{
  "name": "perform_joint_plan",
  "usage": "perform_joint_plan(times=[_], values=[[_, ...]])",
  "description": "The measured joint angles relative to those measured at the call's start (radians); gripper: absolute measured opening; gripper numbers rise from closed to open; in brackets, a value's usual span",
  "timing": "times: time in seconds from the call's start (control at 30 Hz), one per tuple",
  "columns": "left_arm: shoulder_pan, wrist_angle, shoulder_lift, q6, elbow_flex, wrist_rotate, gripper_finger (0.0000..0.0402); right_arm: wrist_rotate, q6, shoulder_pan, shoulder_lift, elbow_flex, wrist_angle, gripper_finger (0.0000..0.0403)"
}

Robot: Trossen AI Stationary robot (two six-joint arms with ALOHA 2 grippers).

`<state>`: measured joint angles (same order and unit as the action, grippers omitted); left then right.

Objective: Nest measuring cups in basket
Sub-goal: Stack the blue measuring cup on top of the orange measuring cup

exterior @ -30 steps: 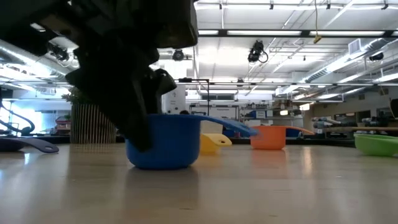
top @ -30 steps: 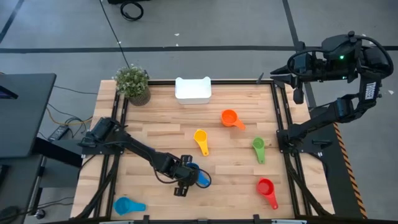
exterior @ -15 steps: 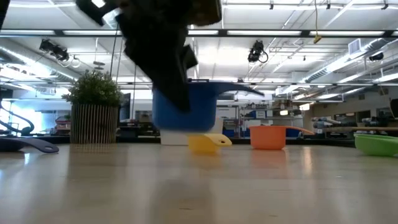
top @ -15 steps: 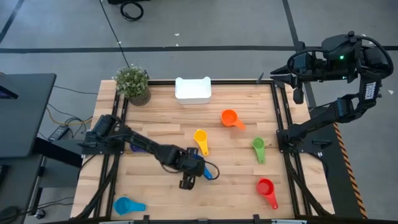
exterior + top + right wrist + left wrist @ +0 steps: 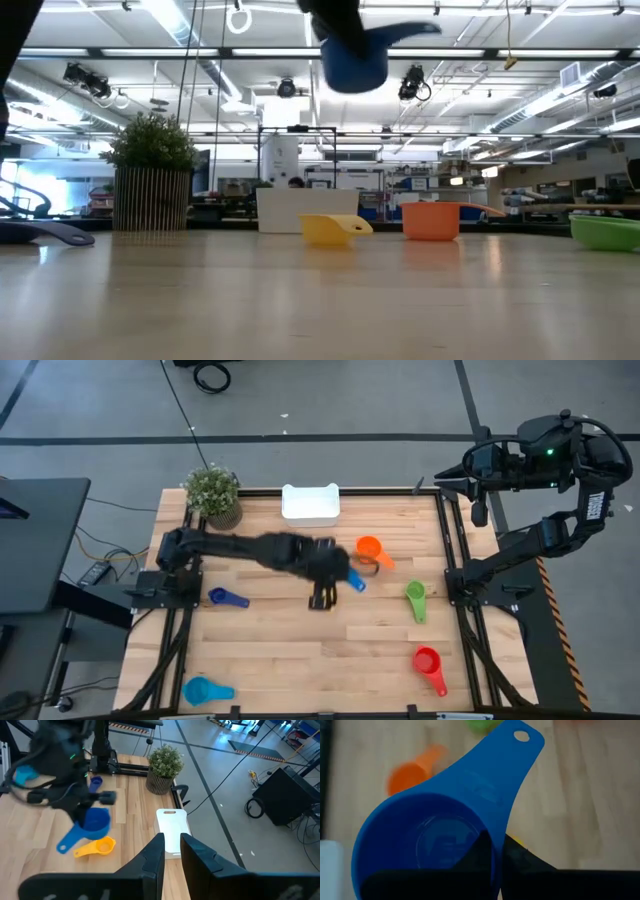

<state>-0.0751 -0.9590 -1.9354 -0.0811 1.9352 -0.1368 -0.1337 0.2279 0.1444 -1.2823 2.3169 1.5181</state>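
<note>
My left gripper (image 5: 343,574) is shut on a blue measuring cup (image 5: 355,55) and holds it high above the middle of the table, over the yellow cup (image 5: 335,228). The white basket (image 5: 311,503) stands at the far edge, beside a potted plant. On the wood rest the orange cup (image 5: 370,550), green cup (image 5: 416,598), red cup (image 5: 428,662), light blue cup (image 5: 203,690) and a small dark blue cup (image 5: 225,597). My right gripper (image 5: 173,854) waits open, raised beyond the table's far right corner, touching nothing. My left gripper pinches the blue cup's bowl wall (image 5: 495,832) beside the root of the handle, one finger inside the bowl (image 5: 482,857) and one outside. The fingers slant down from the table's left. The cup is lifted clear, mouth up and roughly level, its handle (image 5: 405,32) pointing away from the gripper.
The potted plant (image 5: 214,495) stands at the far left corner, next to the basket. Dark frame rails run along the table's left and right edges. Bare wood lies across the near middle (image 5: 320,660).
My left gripper has lifted the blue cup off the table's near middle and carried it up and toward the far edge, nearer the basket and the orange cup. The cup has stayed mouth up. My arm's move has uncovered the small dark blue cup at the left.
</note>
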Motion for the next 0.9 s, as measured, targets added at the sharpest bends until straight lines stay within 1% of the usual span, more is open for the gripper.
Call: perform_joint_plan(times=[0.1, 0.27, 0.37, 0.5, 0.63, 0.73, 0.9], values=[[0.064, 0.000, -0.008, -0.055, 0.039, -0.001, 0.0011, 0.000, 0.000, 0.000, 0.000, 0.000, 0.000, 0.0067], [0.160, 0.016, -0.008, -0.158, 0.043, -0.002, 0.0011, -0.009, -0.014, 0.000, 0.000, 0.000, -0.006, 0.0067], [0.211, 0.077, -0.008, -0.201, 0.043, 0.006, 0.0011, -0.046, -0.055, 0.000, -0.002, 0.000, -0.009, 0.0067], [0.265, 0.166, -0.008, -0.245, 0.043, 0.067, 0.0011, -0.102, -0.089, 0.001, -0.013, 0.000, -0.007, 0.0067], [0.296, 0.206, -0.008, -0.245, 0.044, 0.127, 0.0011, -0.157, -0.122, 0.001, -0.033, 0.000, -0.006, 0.0067], [0.301, 0.266, -0.024, -0.245, 0.041, 0.172, 0.0011, -0.173, -0.131, 0.001, -0.055, 0.000, -0.006, 0.0067], [0.289, 0.306, -0.103, -0.255, 0.038, 0.249, 0.0011, -0.190, -0.125, 0.002, -0.091, 0.000, -0.023, 0.0067]])
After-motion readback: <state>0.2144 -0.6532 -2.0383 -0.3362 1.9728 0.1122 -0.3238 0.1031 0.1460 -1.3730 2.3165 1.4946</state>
